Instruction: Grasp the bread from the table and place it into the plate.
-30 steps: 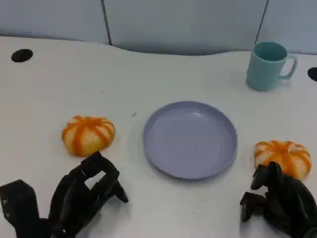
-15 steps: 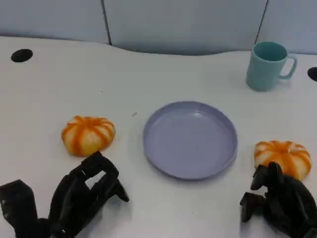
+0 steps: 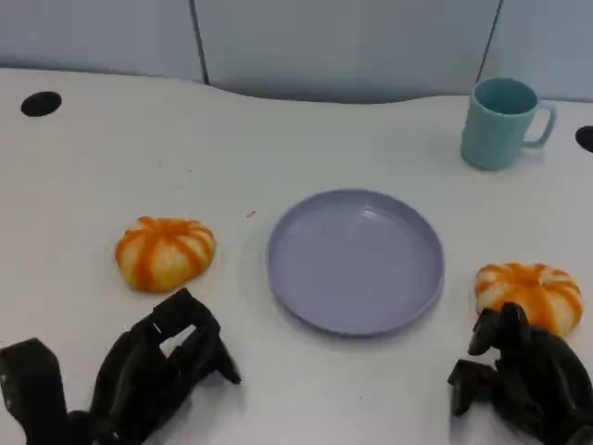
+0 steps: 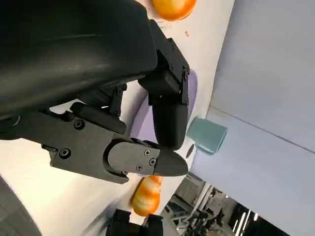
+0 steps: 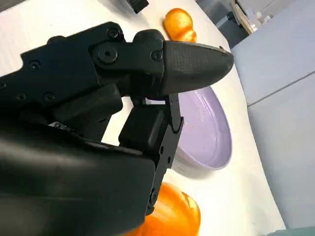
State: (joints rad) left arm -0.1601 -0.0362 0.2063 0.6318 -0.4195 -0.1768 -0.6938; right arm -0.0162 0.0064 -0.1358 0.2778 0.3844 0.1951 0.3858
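Note:
Two orange, pumpkin-shaped breads lie on the white table. One bread point(image 3: 165, 252) is left of the lilac plate point(image 3: 356, 260), the other bread point(image 3: 528, 295) is right of it. My left hand point(image 3: 157, 366) hovers just in front of the left bread, fingers closed and holding nothing. My right hand point(image 3: 519, 375) sits directly in front of the right bread, close to it, also holding nothing. The left wrist view has the left hand point(image 4: 98, 73), the plate point(image 4: 193, 88) and both breads point(image 4: 172, 7) point(image 4: 146, 195). The right wrist view has the right hand point(image 5: 123, 98) over the near bread point(image 5: 172, 214), with the plate point(image 5: 206, 132) beyond.
A teal mug point(image 3: 500, 122) stands at the back right, behind the plate. Black round holes mark the table at the far left point(image 3: 41, 103) and far right point(image 3: 585, 138). A grey wall panel runs behind the table's curved far edge.

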